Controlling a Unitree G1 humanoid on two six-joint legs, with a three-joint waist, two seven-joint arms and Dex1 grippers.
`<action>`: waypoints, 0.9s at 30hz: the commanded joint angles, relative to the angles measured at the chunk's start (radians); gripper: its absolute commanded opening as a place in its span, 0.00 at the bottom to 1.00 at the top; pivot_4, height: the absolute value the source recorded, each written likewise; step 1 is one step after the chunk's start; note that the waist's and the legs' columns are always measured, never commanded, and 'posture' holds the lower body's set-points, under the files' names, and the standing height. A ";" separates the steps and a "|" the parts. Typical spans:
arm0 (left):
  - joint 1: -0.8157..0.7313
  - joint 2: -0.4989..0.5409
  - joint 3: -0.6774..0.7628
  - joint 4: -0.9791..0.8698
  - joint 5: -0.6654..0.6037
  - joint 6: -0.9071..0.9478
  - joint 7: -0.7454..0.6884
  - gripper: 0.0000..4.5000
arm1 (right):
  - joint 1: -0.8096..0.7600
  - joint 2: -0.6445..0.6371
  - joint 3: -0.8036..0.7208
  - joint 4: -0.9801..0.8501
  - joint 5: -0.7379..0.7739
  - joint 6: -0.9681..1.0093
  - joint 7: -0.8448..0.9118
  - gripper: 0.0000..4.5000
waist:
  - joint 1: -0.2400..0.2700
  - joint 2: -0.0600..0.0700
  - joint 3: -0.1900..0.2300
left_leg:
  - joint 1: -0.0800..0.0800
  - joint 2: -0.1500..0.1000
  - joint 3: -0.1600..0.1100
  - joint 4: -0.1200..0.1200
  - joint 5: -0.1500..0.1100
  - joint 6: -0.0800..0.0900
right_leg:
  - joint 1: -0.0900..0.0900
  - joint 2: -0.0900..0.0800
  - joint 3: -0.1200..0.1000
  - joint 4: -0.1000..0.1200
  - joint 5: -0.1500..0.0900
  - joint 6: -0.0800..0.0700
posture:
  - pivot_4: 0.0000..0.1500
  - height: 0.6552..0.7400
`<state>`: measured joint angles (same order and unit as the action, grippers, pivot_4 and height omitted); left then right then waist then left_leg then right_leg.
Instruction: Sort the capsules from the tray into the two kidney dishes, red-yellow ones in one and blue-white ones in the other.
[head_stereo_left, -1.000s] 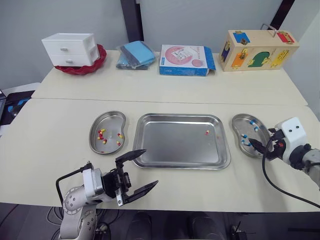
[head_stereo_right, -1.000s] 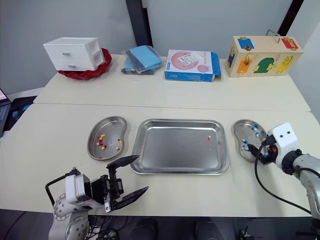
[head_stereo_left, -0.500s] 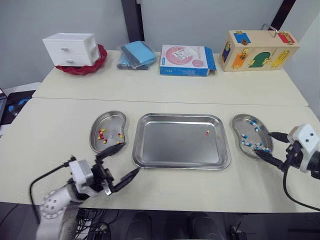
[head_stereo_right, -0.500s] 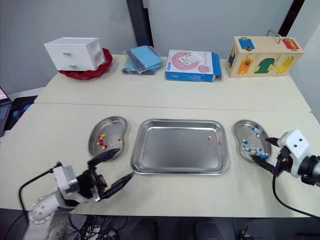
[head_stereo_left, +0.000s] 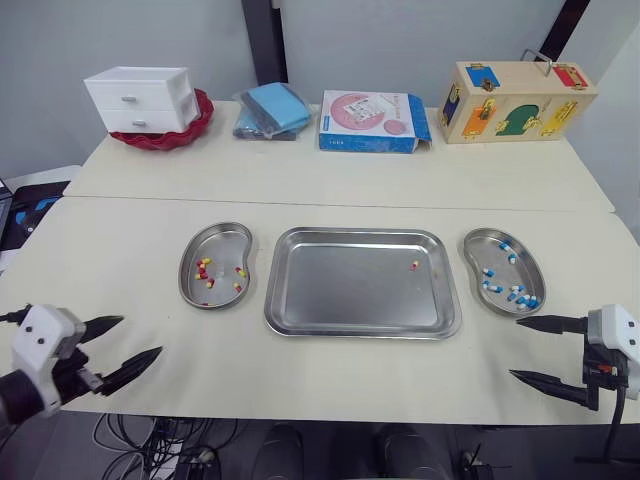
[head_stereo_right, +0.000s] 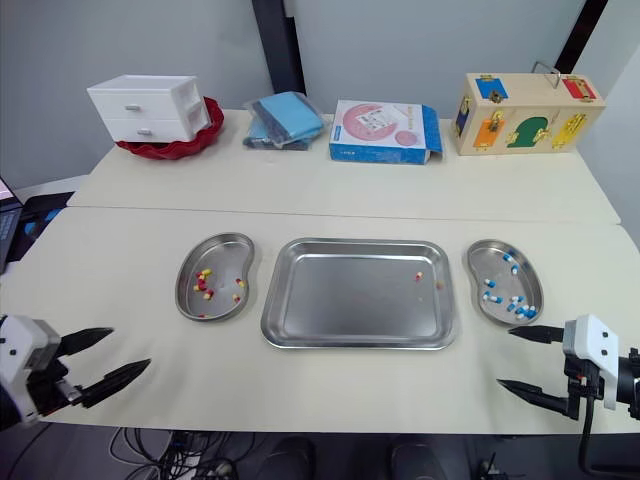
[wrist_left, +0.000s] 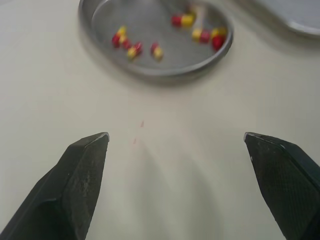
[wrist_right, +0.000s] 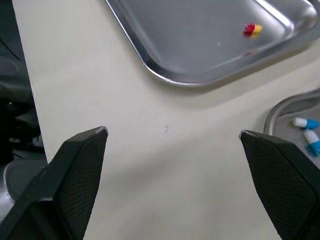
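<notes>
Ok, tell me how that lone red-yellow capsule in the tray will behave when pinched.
The red-yellow capsule is small and rounded, so it will likely roll or skid on the smooth steel tray. It looks very light, so a glancing touch may flick it away. The raised rim should keep it inside.

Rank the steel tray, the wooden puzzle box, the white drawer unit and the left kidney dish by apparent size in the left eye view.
1. steel tray
2. wooden puzzle box
3. white drawer unit and left kidney dish look alike; the drawers stand farther away.
</notes>
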<state>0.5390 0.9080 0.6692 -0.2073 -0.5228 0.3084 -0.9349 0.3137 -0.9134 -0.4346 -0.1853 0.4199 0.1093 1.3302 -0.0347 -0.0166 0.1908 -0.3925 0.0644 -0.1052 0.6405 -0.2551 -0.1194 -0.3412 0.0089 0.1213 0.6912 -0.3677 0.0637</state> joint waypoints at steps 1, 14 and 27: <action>-0.022 0.034 0.071 0.039 0.027 0.020 -0.012 1.00 | -0.023 0.000 0.014 0.037 -0.018 -0.060 -0.001 0.99 | -0.001 0.000 0.000 | 0.000 0.000 0.000 0.000 0.000 0.000 | 0.000 0.000 0.000 0.000 0.000 0.000 | 1.00 1.00; -0.157 0.054 -0.006 0.012 0.058 0.066 -0.051 1.00 | 0.084 0.079 -0.003 -0.042 0.051 -0.066 -0.039 0.99 | 0.003 0.000 0.000 | -0.001 0.000 0.000 -0.003 0.000 0.000 | 0.000 0.000 0.000 -0.002 0.000 0.000 | 1.00 1.00; -0.762 0.038 -0.522 -0.063 0.048 0.186 -0.098 1.00 | 0.276 0.551 0.015 -0.253 0.169 -0.320 -0.246 0.99 | 0.002 0.002 0.001 | 0.002 0.000 -0.001 -0.004 0.000 -0.001 | 0.003 0.000 -0.002 -0.002 0.000 0.000 | 1.00 1.00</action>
<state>-0.1589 0.9667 0.2187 -0.2643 -0.4749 0.4941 -1.0219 0.5875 -0.4003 -0.4018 -0.4023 0.5418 -0.1537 1.1254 -0.0323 -0.0142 0.1913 -0.3903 0.0647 -0.1070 0.6359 -0.2549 -0.1199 -0.3380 0.0092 0.1189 0.6897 -0.3676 0.0636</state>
